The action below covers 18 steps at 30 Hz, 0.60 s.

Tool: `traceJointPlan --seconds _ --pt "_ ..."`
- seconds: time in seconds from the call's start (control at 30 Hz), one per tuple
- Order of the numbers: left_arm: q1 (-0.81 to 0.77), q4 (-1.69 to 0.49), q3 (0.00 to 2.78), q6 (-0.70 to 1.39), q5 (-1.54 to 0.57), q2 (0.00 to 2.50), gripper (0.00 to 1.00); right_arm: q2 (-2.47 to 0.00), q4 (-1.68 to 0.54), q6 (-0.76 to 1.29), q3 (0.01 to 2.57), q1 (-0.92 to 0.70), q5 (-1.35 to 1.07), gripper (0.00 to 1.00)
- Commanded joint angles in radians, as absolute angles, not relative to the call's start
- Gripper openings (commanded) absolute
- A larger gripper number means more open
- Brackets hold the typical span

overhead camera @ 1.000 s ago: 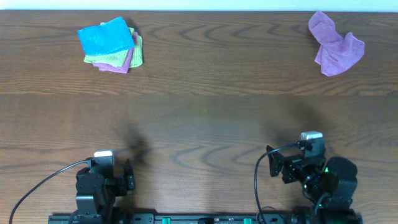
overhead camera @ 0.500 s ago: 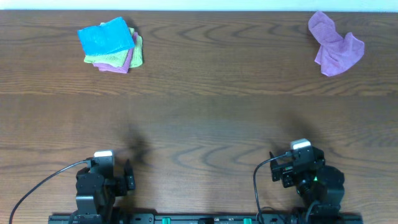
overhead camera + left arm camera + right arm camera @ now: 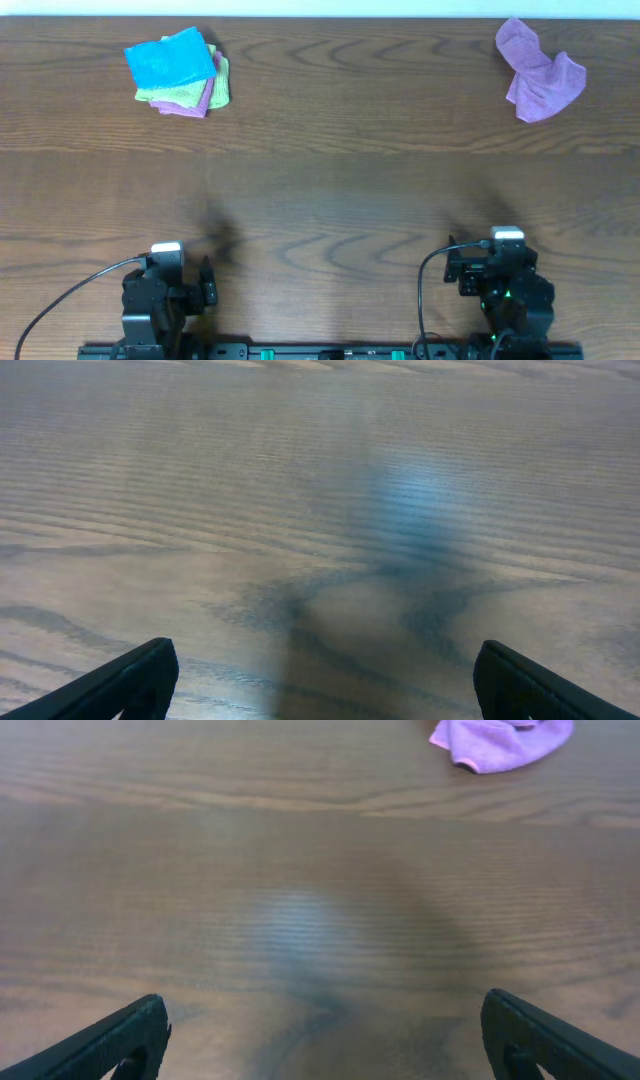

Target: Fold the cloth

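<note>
The cloth (image 3: 170, 60) is bright sky-blue and lies folded on top of a small stack at the far left of the table. It does not show in either wrist view. My left gripper (image 3: 325, 680) hovers over bare wood near the front edge, open, with nothing between its black fingertips (image 3: 140, 675). My right gripper (image 3: 325, 1040) is likewise open and empty over bare wood at the front right. Both arms, left (image 3: 160, 290) and right (image 3: 505, 285), stand far from the cloth.
Under the blue cloth lie a lime-green cloth (image 3: 160, 96) and a lilac cloth (image 3: 205, 98). A crumpled purple cloth (image 3: 540, 75) sits at the far right and shows at the top of the right wrist view (image 3: 500, 740). The wooden table (image 3: 330, 180) spans the view.
The right arm has drawn back toward the front edge and shifted a little, its jaws staying open. The left arm and the cloths have not moved.
</note>
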<state>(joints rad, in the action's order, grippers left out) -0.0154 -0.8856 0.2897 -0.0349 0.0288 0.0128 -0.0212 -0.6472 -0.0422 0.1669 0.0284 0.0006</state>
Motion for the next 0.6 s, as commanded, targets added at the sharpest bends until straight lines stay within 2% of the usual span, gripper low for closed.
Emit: traceJointPlan --seconds 0.0,0.57 --pt "-0.020 -0.946 0.281 -0.075 0.052 0.004 0.95 -0.005 -0.652 0.033 0.155 0.019 0.043 0.99" --pt "-0.020 -0.946 0.281 -0.075 0.052 0.004 0.95 -0.006 -0.658 0.055 0.155 0.019 0.049 0.99"
